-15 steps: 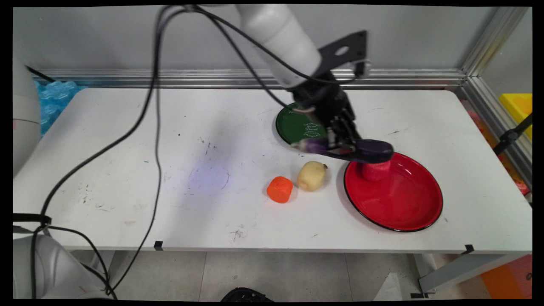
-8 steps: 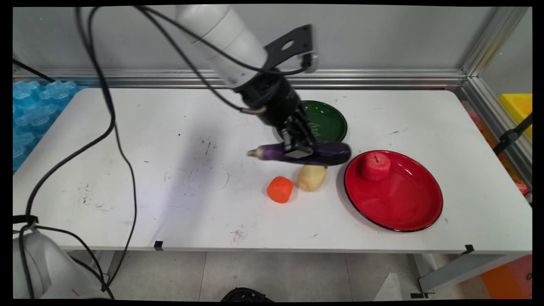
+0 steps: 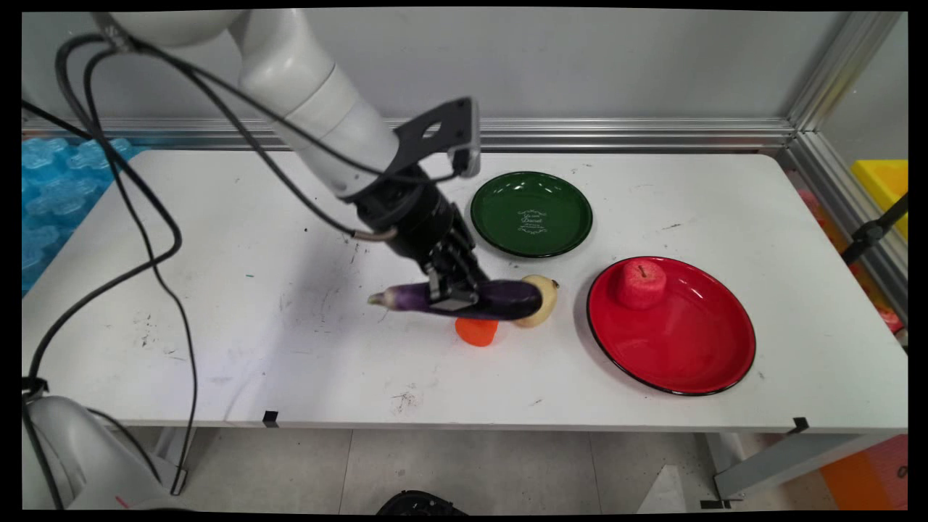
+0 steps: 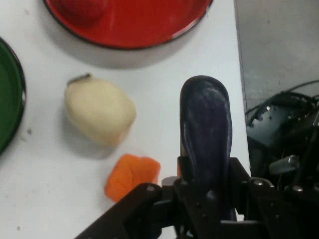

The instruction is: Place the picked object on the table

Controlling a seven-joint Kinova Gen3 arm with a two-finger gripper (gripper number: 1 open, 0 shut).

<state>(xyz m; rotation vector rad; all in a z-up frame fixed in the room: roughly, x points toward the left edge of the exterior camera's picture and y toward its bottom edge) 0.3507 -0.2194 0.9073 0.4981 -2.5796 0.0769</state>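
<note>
While hanging above the white bench (image 3: pixel 217 348) in the main view, the pincer (image 3: pixel 453 296) is pinching a purple eggplant (image 3: pixel 464 299) crosswise — over the orange piece (image 3: pixel 476 331), beside the pale pear (image 3: pixel 542 299). In the hand view, the eggplant's (image 4: pixel 205 124) rounded end is jutting beyond the fingers (image 4: pixel 238 175), the red plate (image 4: pixel 149 25) lying far off.
</note>
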